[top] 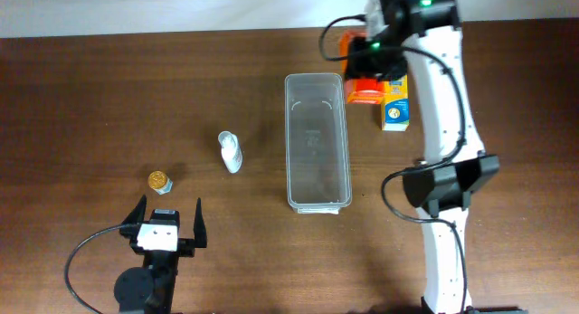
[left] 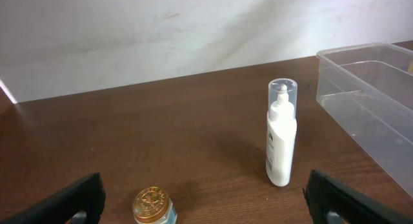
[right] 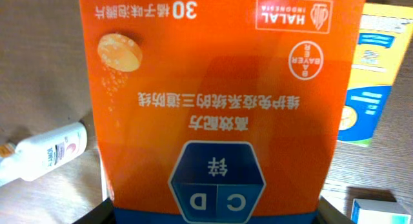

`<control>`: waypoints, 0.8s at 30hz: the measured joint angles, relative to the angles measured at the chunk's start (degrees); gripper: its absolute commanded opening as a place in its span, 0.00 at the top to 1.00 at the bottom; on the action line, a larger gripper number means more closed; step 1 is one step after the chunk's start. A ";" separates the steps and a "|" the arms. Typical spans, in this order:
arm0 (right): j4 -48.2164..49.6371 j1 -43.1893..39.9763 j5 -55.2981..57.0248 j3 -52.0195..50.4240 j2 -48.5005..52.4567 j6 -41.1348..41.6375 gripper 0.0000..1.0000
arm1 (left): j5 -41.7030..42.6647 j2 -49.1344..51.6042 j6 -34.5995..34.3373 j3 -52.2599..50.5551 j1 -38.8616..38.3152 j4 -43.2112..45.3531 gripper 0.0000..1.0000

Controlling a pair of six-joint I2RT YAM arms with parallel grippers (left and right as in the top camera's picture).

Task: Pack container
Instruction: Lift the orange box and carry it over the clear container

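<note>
Overhead, the clear plastic container (top: 317, 142) lay lengthwise at the centre of the brown table (top: 109, 97), with nothing visible inside it. The right gripper (top: 367, 77) reached to the upper right of the frame, just beyond the container's far right corner. Its wrist covered most of an orange supplement box (top: 365, 91), so little of the box could be seen from above. From the right wrist that box (right: 219, 101) filled nearly the whole frame, its print upside down. It sat squeezed between dark finger edges that barely showed at the bottom corners, the jaws partly closed and pinching it. A yellow and blue box (top: 394, 102) stood just right of it. A white bottle (right: 45, 150) was cut off at the left edge and another small box (right: 381, 211) at the lower right. The left gripper (top: 169, 225) hung at lower left, its fingers (left: 77, 199) spread wide and holding nothing. Ahead of it stood a white pump bottle (left: 282, 133) with a clear cap and a gold-lidded jar (left: 153, 206), partly cropped by the bottom edge.
</note>
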 measured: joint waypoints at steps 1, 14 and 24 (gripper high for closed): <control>-0.02 0.90 1.03 0.00 0.00 0.44 0.45 | 0.00 0.00 0.00 0.00 0.00 -0.02 0.01; -0.02 6.36 7.26 -0.04 0.00 7.45 0.42 | 0.00 0.00 0.00 0.00 0.00 0.00 0.00; 1.25 11.47 7.52 -2.08 0.79 8.72 0.41 | 0.00 0.00 0.00 0.00 0.00 0.00 0.01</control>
